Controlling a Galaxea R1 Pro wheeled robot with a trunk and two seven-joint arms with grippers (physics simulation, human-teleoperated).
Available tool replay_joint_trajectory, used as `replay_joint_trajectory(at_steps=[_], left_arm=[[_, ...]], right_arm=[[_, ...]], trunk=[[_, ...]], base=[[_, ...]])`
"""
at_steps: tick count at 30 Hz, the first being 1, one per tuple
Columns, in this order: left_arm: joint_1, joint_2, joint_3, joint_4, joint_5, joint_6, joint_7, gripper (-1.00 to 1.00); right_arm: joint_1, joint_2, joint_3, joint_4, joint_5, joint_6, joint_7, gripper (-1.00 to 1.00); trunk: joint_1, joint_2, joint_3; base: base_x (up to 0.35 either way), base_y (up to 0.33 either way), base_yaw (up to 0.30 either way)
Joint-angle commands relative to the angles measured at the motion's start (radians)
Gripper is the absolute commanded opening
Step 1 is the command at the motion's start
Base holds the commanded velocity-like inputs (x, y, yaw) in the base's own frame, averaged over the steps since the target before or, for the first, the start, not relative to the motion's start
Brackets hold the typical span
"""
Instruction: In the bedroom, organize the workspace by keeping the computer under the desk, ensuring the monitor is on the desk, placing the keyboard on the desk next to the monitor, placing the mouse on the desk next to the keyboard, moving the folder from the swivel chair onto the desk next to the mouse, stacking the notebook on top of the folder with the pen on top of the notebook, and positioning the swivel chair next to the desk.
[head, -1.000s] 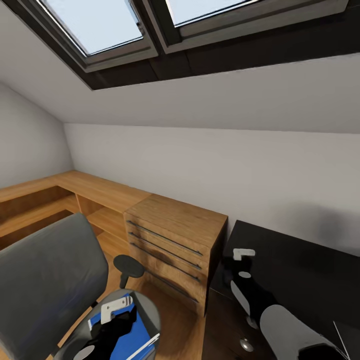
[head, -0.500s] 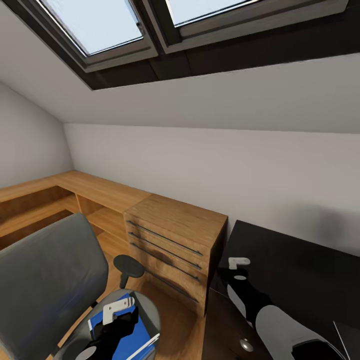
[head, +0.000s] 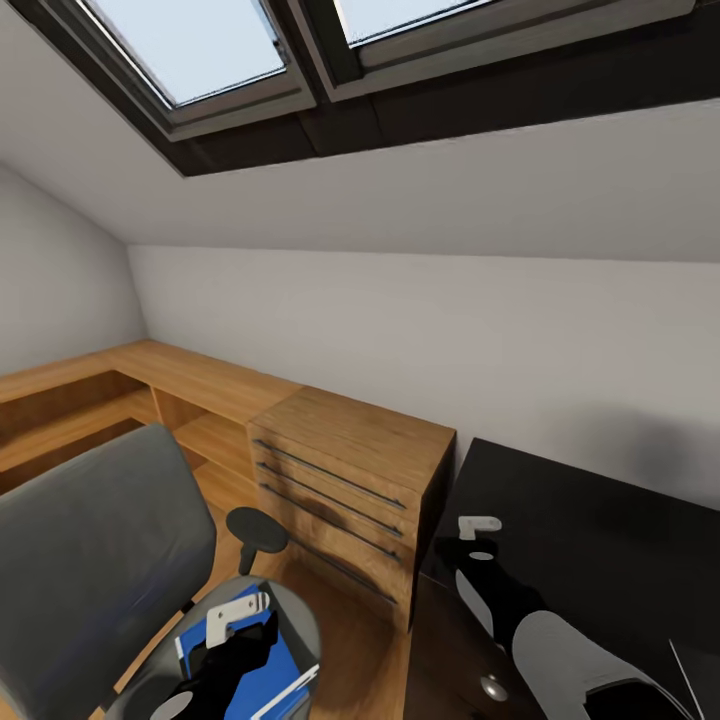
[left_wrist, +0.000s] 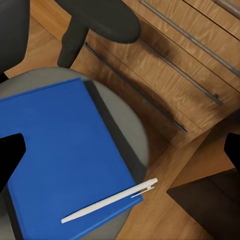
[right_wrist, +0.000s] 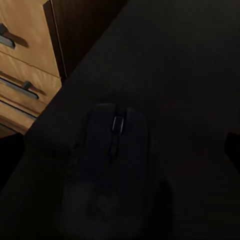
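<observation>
The left gripper (head: 236, 619) hangs spread wide above the folder (left_wrist: 65, 155) on the swivel chair (head: 90, 560) seat. The pen (left_wrist: 110, 201) lies at the folder's near corner, overhanging the seat edge; a careless lift could roll it off.
</observation>
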Motion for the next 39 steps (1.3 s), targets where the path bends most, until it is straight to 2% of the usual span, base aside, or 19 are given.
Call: replay_joint_trajectory(at_steps=[1,12,15,16,39], left_arm=[[0.0,0.001,-0.002,-0.002,0.008,0.001,0.008,1.0],[0.0,0.001,-0.002,-0.001,0.008,0.001,0.008,1.0],[0.0,0.001,-0.002,-0.001,0.008,0.001,0.008,1.0],[0.0,0.001,-0.002,-0.001,0.008,0.001,0.008,1.0],[0.0,0.001,-0.006,0.002,0.006,0.002,0.008,1.0]], right_arm=[[0.0,-0.001,0.009,0.004,-0.01,0.006,-0.007,1.0],[0.0,-0.001,0.008,0.039,-0.012,0.005,-0.006,1.0],[0.0,-0.002,0.006,0.039,-0.014,0.004,-0.006,1.0],[0.0,-0.003,0.005,0.039,-0.014,0.004,-0.006,-1.0],[0.0,-0.006,0.008,0.029,-0.012,-0.01,-0.006,-1.0]], trunk=[[0.004,-0.008,-0.004],[0.046,-0.085,-0.039],[0.046,-0.085,-0.039],[0.046,-0.085,-0.039],[0.046,-0.085,-0.039]], base=[[0.0,0.0,0.0],[0.0,0.0,0.0],[0.0,0.0,0.0],[0.0,0.0,0.0],[0.0,0.0,0.0]])
